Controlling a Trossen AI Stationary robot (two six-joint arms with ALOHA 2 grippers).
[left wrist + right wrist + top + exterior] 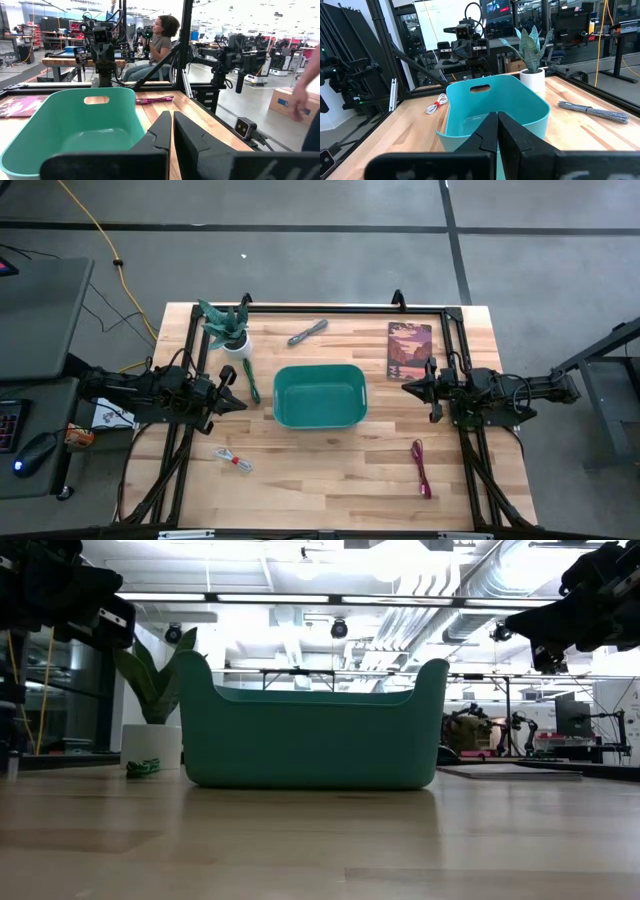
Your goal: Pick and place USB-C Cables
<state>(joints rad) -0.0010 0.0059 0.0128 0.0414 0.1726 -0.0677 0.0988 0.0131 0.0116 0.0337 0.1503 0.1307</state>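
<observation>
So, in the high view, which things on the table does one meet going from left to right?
Potted plant → white cable with red band → grey cable → teal bin → picture book → magenta cable.

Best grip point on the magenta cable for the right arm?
Take the magenta cable at its middle, coming straight down, fingers closing across its width. It lies flat as a thin, straight bundle running toward the table's front edge, with bare wood on both sides. The right gripper, now shut, would have to open first.
</observation>
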